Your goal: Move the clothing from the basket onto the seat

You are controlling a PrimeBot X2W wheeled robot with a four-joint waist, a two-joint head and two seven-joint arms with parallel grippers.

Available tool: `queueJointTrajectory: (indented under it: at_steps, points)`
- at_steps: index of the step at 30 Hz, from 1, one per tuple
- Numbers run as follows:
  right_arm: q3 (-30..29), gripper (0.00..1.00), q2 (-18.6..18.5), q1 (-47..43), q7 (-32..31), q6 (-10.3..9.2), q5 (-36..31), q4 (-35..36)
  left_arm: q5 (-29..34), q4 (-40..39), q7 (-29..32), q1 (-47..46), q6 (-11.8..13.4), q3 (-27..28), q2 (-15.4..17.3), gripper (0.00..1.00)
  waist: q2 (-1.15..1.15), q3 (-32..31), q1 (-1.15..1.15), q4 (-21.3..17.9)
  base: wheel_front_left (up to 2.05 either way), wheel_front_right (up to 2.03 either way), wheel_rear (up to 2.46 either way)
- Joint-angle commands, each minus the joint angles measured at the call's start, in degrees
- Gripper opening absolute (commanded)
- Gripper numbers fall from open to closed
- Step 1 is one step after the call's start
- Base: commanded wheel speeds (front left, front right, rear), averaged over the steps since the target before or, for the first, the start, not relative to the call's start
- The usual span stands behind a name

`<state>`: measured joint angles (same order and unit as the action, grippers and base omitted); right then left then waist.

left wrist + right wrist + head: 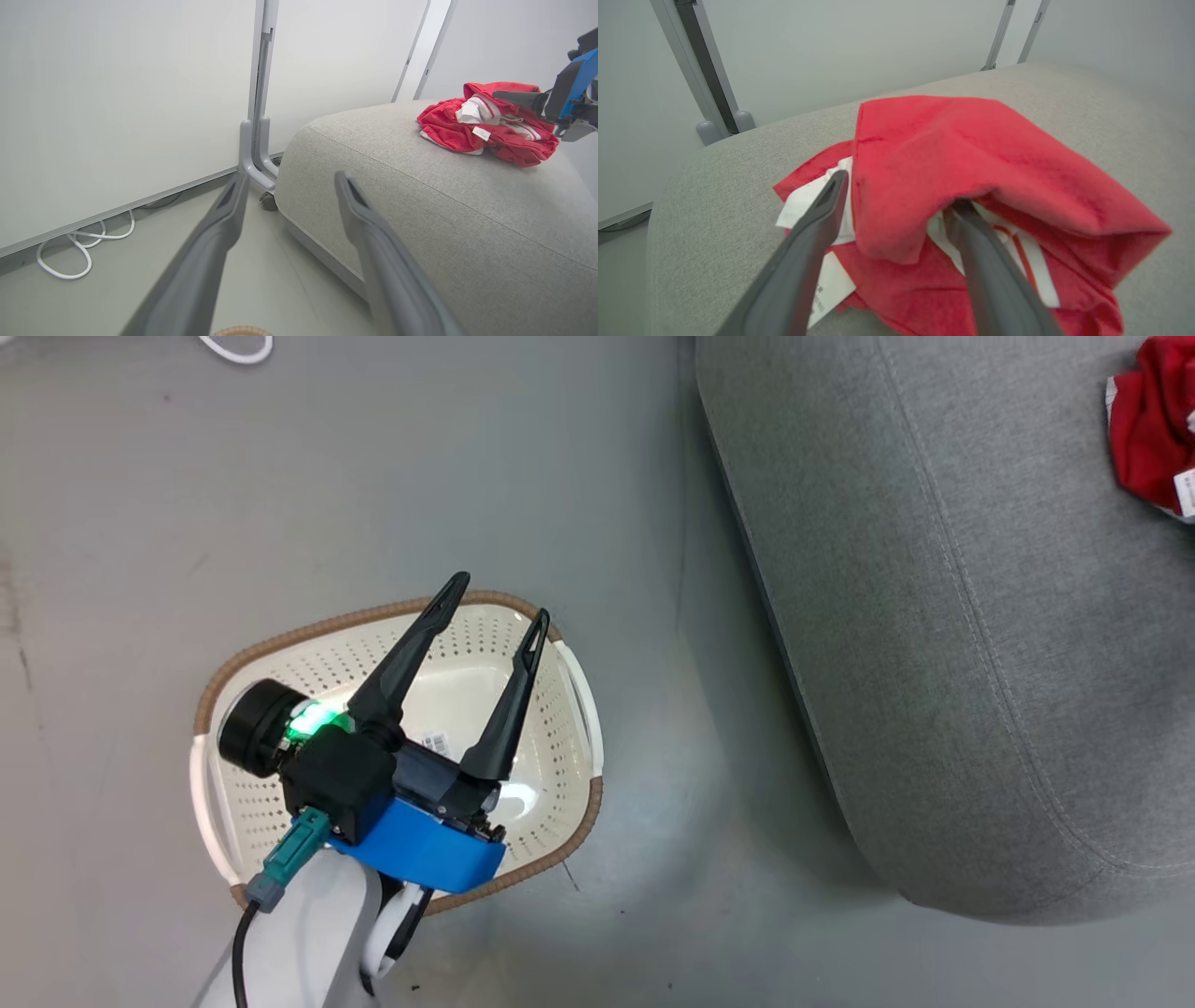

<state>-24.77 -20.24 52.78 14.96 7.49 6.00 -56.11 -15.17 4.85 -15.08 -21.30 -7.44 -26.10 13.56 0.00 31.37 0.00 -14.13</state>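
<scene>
Releasing onto the grey sofa seat (pixel 738 186): red clothing (pixel 971 154) is piled there, one fold draped over a finger of the wide-spread right gripper (pixel 899 191). A straight, slow back-out is advised so nothing gets dragged. The left gripper (pixel 499 599) is held wide over the empty-looking basket (pixel 308 630).

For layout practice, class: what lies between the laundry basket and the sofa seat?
In the head view that stretch is bare grey floor, from the laundry basket to the sofa seat.
</scene>
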Motion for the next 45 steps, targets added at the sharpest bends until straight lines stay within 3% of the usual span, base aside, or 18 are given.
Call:
queueJointTrajectory:
  at_steps: [1, 11, 22, 34, 45]
  points:
    - [0.32, 1.00, 0.35, -1.45, 0.27, 0.01, -0.33, 0.33, -0.22, 0.27, -0.14, 0.72, -0.02, 0.75, -0.27, 1.00, 0.00, -2.88, 0.00, 0.80, 0.00, 0.00, 0.00]
    - [4.94, 1.00, 3.81, -13.30, -0.08, 0.01, -0.58, 5.47, -2.06, 2.90, -0.14, 7.77, -0.03, 5.03, -4.24, 1.00, 0.00, -14.24, 0.00, 3.38, 0.00, 0.00, 0.00]
    - [10.65, 1.00, 9.99, -28.20, -3.84, 0.01, 1.45, 20.72, -3.50, 5.66, -0.14, 14.55, -0.04, 10.49, -7.37, 1.00, 0.00, -23.56, 0.00, 6.68, 0.00, 0.00, 0.00]
    - [14.38, 1.00, 15.88, -43.03, -7.62, 0.01, 0.50, 39.23, -2.66, 9.81, -0.13, 18.84, -0.04, 17.83, -9.34, 1.00, 0.00, -29.41, 0.00, 12.68, 0.00, 0.00, 0.00]
    - [19.60, 1.00, 17.27, -49.97, -10.26, 0.01, 2.42, 45.23, -2.10, 12.41, -0.13, 20.55, -0.04, 21.91, -9.59, 1.00, 0.00, -31.38, 0.00, 16.41, 0.00, 0.00, 0.00]
